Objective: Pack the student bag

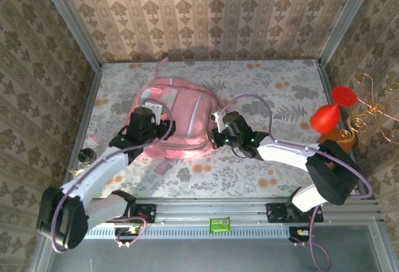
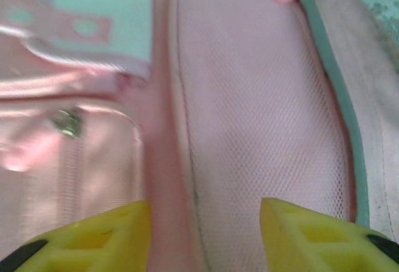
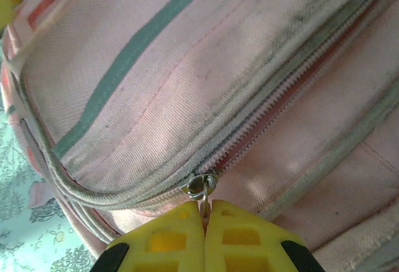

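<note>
The student bag (image 1: 181, 122) lies mid-tabletop, long axis toward the far edge. The right claw (image 3: 206, 219) pinches its zipper pull (image 3: 203, 188) (the track runs away from that claw); the left claw (image 2: 204, 222) hangs spread above the bag's left side.

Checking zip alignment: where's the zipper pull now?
In the right wrist view, the zipper pull sits bottom centre, pinched between the shut right fingers, on the student bag.

No writing can be read in any view. A pale patch (image 2: 93, 16) on the student bag (image 1: 177, 122) bears blocky pink marks, too blurred to make out as letters. A small green tag (image 1: 219, 224) on the rail (image 1: 187, 211) is too small to read.
</note>
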Controlling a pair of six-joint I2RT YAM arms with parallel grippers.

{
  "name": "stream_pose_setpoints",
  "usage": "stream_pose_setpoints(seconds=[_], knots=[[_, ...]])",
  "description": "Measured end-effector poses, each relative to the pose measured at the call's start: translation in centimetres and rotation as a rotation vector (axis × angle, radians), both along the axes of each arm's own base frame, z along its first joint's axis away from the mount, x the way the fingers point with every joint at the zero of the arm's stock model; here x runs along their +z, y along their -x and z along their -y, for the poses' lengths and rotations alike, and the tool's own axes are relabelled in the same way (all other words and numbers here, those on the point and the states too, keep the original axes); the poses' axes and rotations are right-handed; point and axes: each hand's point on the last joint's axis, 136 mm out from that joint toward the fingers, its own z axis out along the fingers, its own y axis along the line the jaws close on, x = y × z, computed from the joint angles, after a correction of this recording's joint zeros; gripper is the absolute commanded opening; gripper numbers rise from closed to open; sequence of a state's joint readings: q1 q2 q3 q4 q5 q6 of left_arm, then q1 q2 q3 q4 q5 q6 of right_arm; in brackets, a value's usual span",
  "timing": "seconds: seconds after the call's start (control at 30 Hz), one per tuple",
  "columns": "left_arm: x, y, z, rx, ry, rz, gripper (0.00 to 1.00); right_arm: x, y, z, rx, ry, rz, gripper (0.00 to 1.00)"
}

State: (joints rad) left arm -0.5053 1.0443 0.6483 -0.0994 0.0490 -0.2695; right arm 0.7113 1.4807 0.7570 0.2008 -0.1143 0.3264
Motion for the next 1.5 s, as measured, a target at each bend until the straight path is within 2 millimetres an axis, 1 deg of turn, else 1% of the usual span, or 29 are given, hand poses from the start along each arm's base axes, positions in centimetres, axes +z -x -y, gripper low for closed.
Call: stream_pose_setpoints(seconds=[0.03,0.1,0.17,0.3,0.53,0.6,0.7,0.77,0.87,0.97,1.03,1.17,1.2,1.5], knots=[[0.8,0.5,0.5,-0.02,-0.006,0.036,0.55,0.2,0.1,0.0,0.002,-0.008,0.0,0.0],[1.5,1.5,1.6,-0.076,-0.026,0.102,0.57,0.6,0.2,-0.1,0.01,-0.025,-0.005,0.0],[1.5,2.7,2.9,-0.147,-0.058,0.151,0.59,0.9,0.4,-0.2,0.02,-0.038,-0.006,0.0],[0.1,4.5,5.1,-0.286,-0.146,0.209,0.61,1.5,0.8,-0.6,0.045,-0.062,-0.01,0.0],[-1.5,6.1,8.2,-0.469,-0.282,0.286,0.64,1.9,1.2,-1.0,0.068,-0.091,-0.028,0.0],[-2.1,6.4,8.9,-0.508,-0.316,0.296,0.64,1.9,1.3,-1.1,0.067,-0.099,-0.035,0.0],[-2.9,6.1,9.2,-0.53,-0.364,0.302,0.62,2.3,1.6,-0.9,0.072,-0.112,-0.033,0.0],[-3.2,5.6,9.4,-0.529,-0.392,0.305,0.58,2.6,1.7,-0.9,0.075,-0.118,-0.031,0.0],[-3.7,5.0,9.8,-0.526,-0.428,0.303,0.47,2.5,1.7,-0.8,0.072,-0.117,-0.03,0.0],[-3.9,4.8,10.0,-0.53,-0.441,0.306,0.34,2.0,1.7,-0.4,0.062,-0.106,-0.037,0.0],[-3.9,4.9,10.2,-0.541,-0.444,0.311,0.22,1.6,1.6,-0.1,0.052,-0.096,-0.039,0.0],[-3.7,5.1,10.5,-0.569,-0.436,0.327,0.02,1.8,1.0,0.5,0.017,-0.075,-0.014,0.0],[-3.5,5.1,10.5,-0.572,-0.433,0.332,0.0,1.7,1.0,0.6,0.011,-0.068,-0.009,0.0],[-3.2,5.3,10.6,-0.599,-0.398,0.329,0.0,1.8,0.5,1.2,-0.011,-0.005,0.029,0.0]])
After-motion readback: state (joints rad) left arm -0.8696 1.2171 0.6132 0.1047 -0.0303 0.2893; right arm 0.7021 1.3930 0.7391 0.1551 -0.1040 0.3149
